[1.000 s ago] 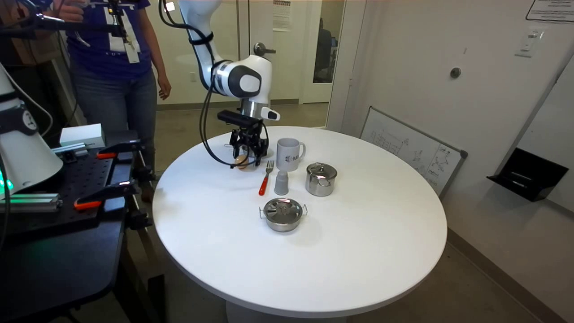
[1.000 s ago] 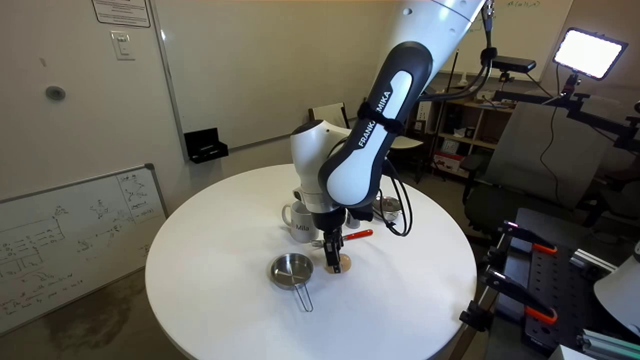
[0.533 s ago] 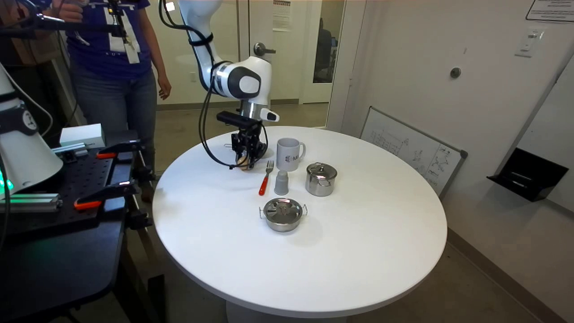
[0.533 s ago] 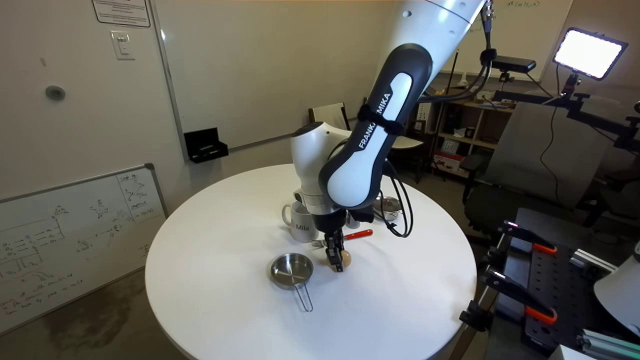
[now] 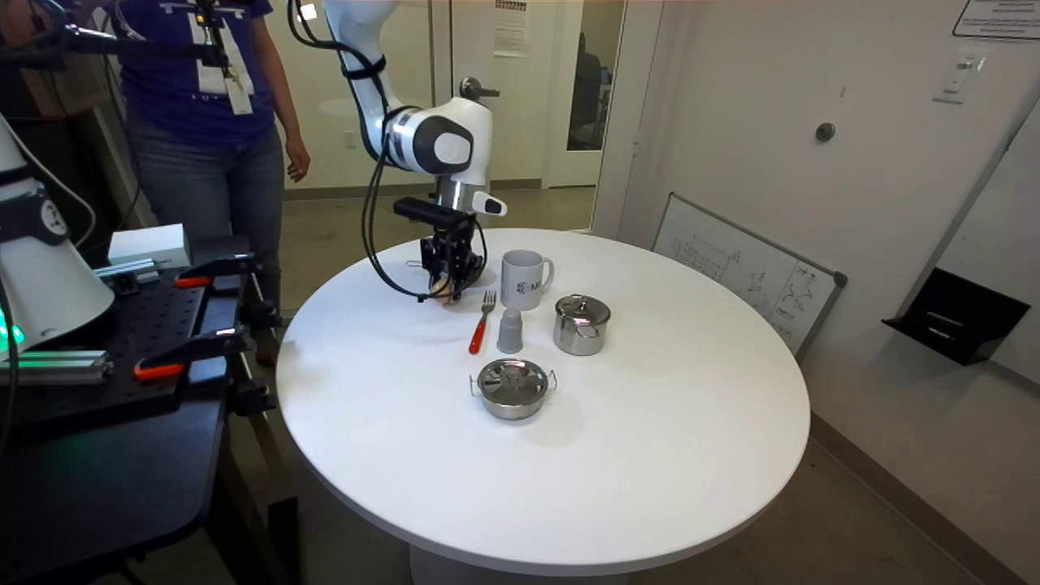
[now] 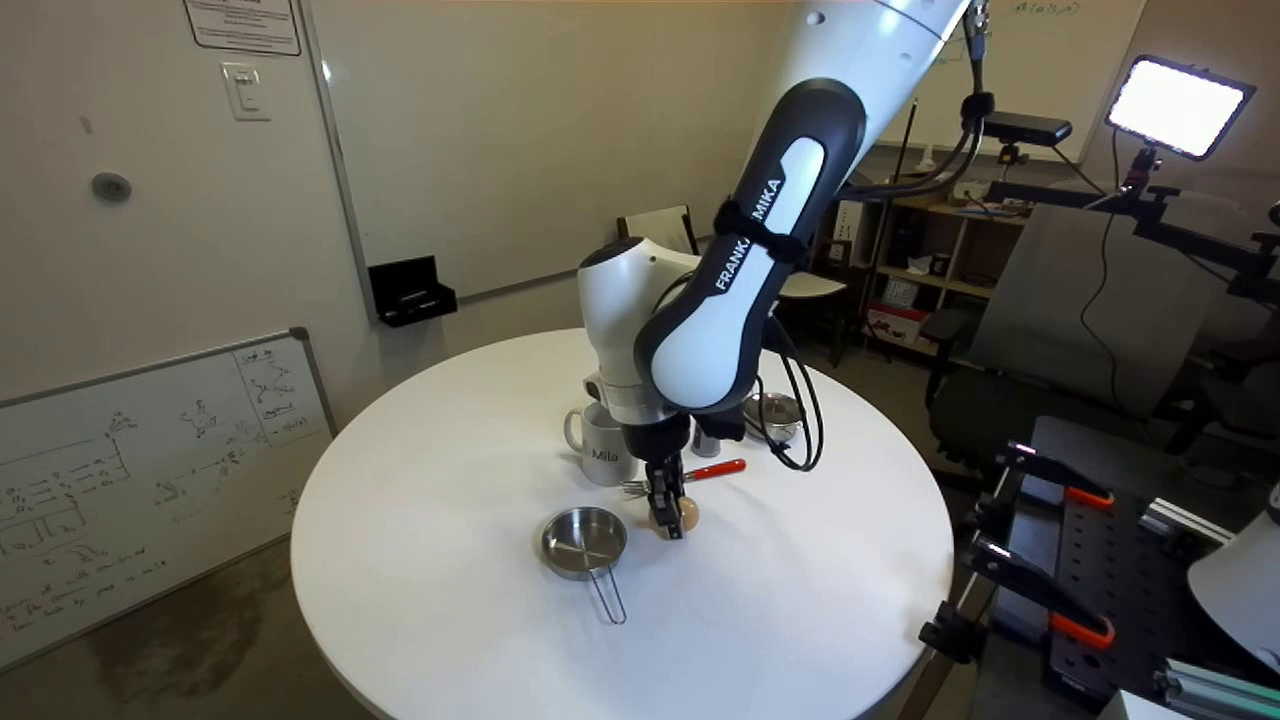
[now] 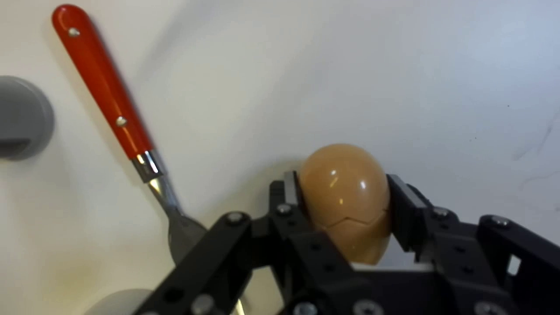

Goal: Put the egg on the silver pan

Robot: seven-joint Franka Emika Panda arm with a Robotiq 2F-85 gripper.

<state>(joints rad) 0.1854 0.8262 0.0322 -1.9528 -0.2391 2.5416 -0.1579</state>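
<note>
The tan egg (image 7: 343,175), with a zigzag seam round it, sits between both pads of my gripper (image 7: 342,192). The pads press against its sides, so the jaws are shut on it. In an exterior view the egg (image 6: 691,513) shows partly behind a finger, at the tabletop or barely above it; I cannot tell which. The silver pan (image 6: 583,545), a shallow round dish with a thin wire handle, stands a short way to the left of the egg there. The arm hides most of the pan in the opposite exterior view, and it is outside the wrist view.
Close to the gripper lies a red-handled fork (image 7: 103,83). A white mug (image 5: 522,280), a grey cup-like piece (image 5: 510,331) and a lidded silver pot (image 5: 582,325) stand beyond it. A lidded two-handled silver dish (image 5: 513,390) is farther along the round table (image 5: 650,455).
The jaws have closed from wide apart onto the egg. My gripper dipped a little, then rose slightly over the last half second, with the egg shifting up a touch.
</note>
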